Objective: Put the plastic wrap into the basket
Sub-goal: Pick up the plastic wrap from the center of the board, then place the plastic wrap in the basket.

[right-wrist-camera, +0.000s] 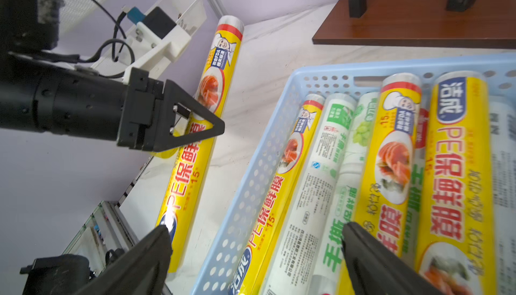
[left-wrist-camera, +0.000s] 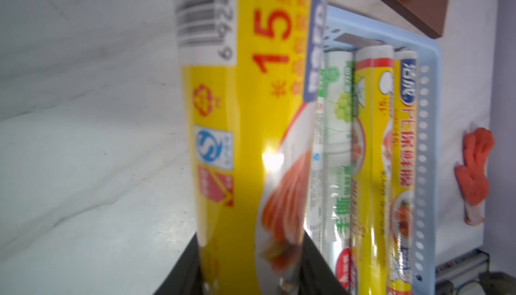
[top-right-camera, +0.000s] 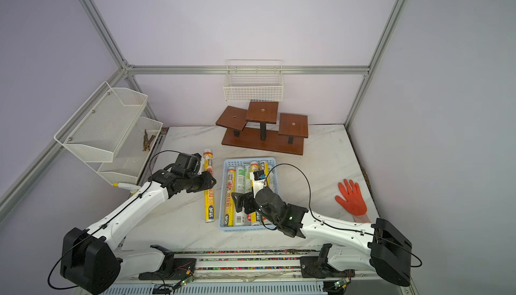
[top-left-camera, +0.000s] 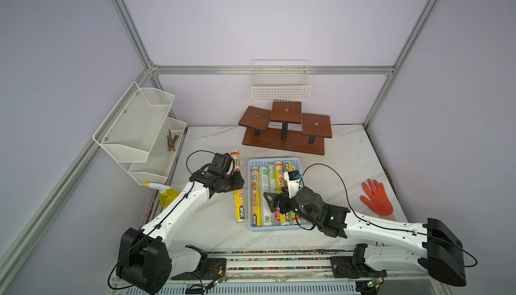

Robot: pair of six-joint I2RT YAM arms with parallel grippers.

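The left gripper (top-left-camera: 238,186) is clamped across a yellow-labelled roll of plastic wrap (top-left-camera: 240,208) that is held lengthwise, near to far, just left of the light blue basket (top-left-camera: 249,196) on the marble table (top-left-camera: 349,154). The roll hangs above the table. The basket's perforated left wall stands between this roll and the other rolls (top-left-camera: 255,196), yellow and silvery-white, packed side by side inside, some lying on top of others. The right gripper (top-left-camera: 275,204) hovers over the basket's near end, jaws wide apart and holding nothing. A brown wooden tiered stand (top-left-camera: 283,140) sits beyond the basket, with a white wire basket (top-left-camera: 280,88) on the far wall. An orange glove (top-left-camera: 377,198) lies to the right. A white mesh rack (top-left-camera: 139,129) and a yellow spray bottle (top-left-camera: 167,196) are at the left.
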